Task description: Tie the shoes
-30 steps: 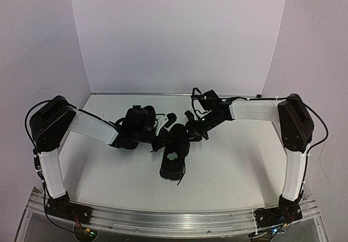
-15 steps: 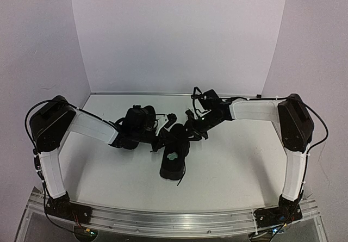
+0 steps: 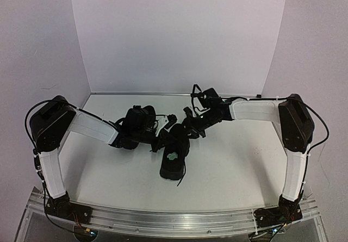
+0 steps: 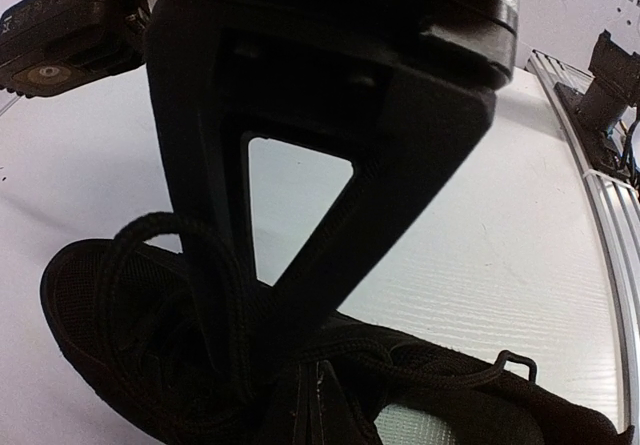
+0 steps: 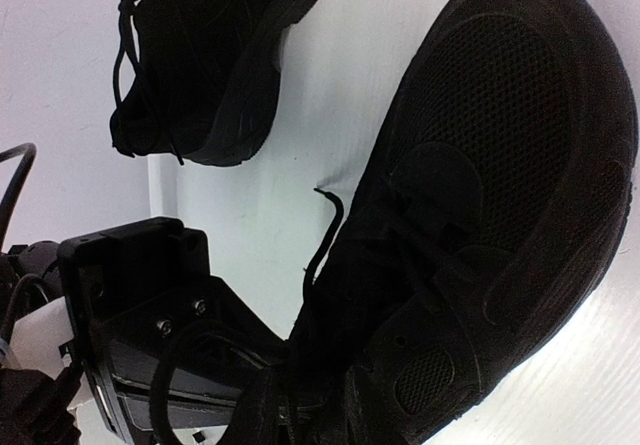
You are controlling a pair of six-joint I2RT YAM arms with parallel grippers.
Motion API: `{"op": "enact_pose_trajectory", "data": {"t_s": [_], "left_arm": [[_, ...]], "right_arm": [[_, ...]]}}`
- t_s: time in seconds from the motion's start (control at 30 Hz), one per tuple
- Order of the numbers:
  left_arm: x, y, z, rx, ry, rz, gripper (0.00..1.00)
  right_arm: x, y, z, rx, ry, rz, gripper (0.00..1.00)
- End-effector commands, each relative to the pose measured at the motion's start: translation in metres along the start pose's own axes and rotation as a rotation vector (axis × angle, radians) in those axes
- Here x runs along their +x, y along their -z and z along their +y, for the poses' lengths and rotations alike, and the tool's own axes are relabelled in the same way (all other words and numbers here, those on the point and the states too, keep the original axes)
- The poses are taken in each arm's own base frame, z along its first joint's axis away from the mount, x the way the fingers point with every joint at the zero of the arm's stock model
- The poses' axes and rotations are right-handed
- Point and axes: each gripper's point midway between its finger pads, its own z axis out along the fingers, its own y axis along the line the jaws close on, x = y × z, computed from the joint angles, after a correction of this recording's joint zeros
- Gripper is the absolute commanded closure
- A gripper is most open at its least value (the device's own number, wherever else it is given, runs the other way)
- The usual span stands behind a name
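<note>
One black shoe point(image 3: 174, 160) lies mid-table with its pale insole patch showing. It fills the right wrist view point(image 5: 500, 165) and the bottom of the left wrist view point(image 4: 120, 365). The second black shoe point(image 5: 210, 45) lies beside it and is mostly hidden under my left arm in the top view point(image 3: 124, 142). My left gripper point(image 3: 161, 137) is at the shoe's laces, shut on a thin black lace point(image 4: 150, 255) that loops by its fingers point(image 4: 300, 295). My right gripper point(image 3: 190, 126) is at the shoe's far end, its fingers parted around a lace. A loose lace end point(image 5: 325, 220) sticks out.
White walls stand at the back and both sides of the white table point(image 3: 234, 166). An aluminium rail point(image 3: 179, 220) runs along the near edge. The two grippers are very close to each other over the shoe; the left gripper shows in the right wrist view point(image 5: 140, 285).
My right gripper has drawn slightly back and left, away from the near shoe. The left gripper and the shoes have hardly moved.
</note>
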Motion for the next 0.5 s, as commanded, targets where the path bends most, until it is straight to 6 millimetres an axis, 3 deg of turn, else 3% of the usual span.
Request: {"op": "enact_pose_trajectory", "data": {"t_s": [0.0, 0.23, 0.47], "left_arm": [[-0.006, 0.0, -0.006, 0.021, -0.002, 0.006, 1.0], [-0.007, 0.0, -0.005, 0.015, 0.001, -0.003, 1.0], [-0.006, 0.0, -0.005, 0.012, 0.005, 0.001, 1.0]], "right_arm": [[0.008, 0.002, 0.019, -0.057, 0.038, 0.022, 0.79], [0.014, 0.0, 0.014, -0.046, 0.03, 0.039, 0.8], [0.006, 0.014, 0.025, -0.059, 0.054, 0.001, 0.74]]}}
